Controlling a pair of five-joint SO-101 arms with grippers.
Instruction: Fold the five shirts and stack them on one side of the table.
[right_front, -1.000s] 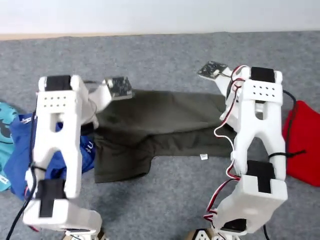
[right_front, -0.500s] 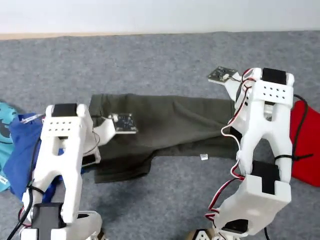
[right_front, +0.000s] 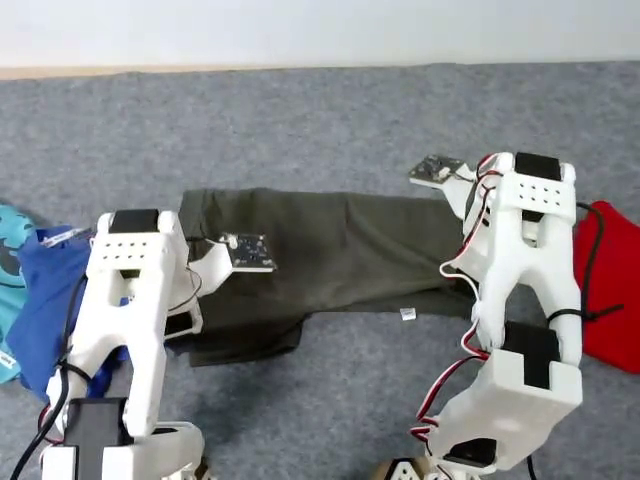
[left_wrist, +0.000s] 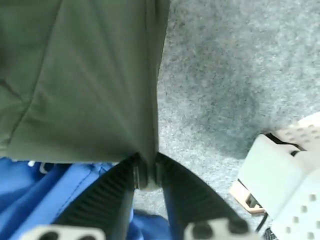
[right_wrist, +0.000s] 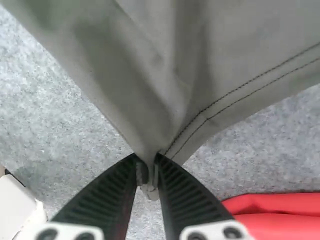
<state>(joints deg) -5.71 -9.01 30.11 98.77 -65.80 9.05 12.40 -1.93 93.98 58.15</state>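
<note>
Grey felt table (right_front: 300, 120) carries the olive shirt (right_front: 330, 250) mid-fold at centre. My left gripper (left_wrist: 145, 172) and right gripper (right_wrist: 147, 172) each clamp an edge of it. The blue shirt (right_front: 40, 300) and teal shirt (right_front: 10, 250) lie bunched beside the left arm and the red shirt (right_front: 610, 290) beside the right (folded? I cannot tell). I judge most of the folding and the stack remain.

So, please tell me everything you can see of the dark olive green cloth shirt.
The dark olive green cloth shirt lies stretched sideways across the grey felt table. It is partly folded lengthwise, with creases, stitched hems and a small white tag at its near edge. The left gripper pinches one end, beside the blue shirt. The right gripper pinches the other end, near the red shirt.
</note>
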